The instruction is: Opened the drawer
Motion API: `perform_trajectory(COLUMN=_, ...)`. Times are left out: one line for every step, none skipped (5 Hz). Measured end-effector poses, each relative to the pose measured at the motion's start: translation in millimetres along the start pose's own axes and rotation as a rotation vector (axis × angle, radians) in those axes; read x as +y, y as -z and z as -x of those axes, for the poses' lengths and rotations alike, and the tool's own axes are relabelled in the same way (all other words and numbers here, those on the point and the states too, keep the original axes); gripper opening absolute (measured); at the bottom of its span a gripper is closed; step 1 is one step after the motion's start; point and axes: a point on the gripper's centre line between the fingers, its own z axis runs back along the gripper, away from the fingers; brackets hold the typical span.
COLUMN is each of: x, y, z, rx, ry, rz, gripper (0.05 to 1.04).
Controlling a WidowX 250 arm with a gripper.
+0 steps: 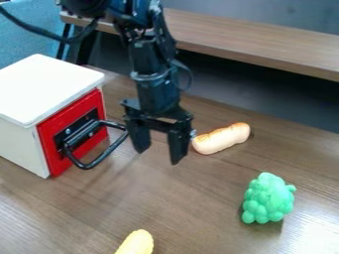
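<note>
My gripper [159,151] hangs over the table [179,208], its two fingers parted with nothing between them. The nearer finger stands beside the outer bar of the black handle [108,153]; whether they touch, I cannot tell. The red-fronted drawer [47,141], at the side of the white cabinet [43,89], appears closed. Step in hand, as I judge it: engaging the handle. Next move: I should set a finger inside the loop, or close on the bar, then draw straight away from the cabinet.
</note>
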Motion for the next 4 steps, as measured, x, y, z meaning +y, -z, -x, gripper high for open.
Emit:
perform_trajectory(x=18, y=3, z=4, rx=0.000, ry=-0.026, rz=-0.059, gripper=0.999)
perform_trajectory(x=30, y=-6, z=5, rx=-0.013, ry=-0.032, rz=-0.124, gripper=0.999)
perform_trajectory(x=42, y=-10, z=8, rx=-0.003, ry=-0.059, rz=-0.148, gripper=0.999)
perform_trajectory(x=50, y=-11, z=9, rx=-0.002, ry=-0.068, rz=-0.160, gripper=0.999)
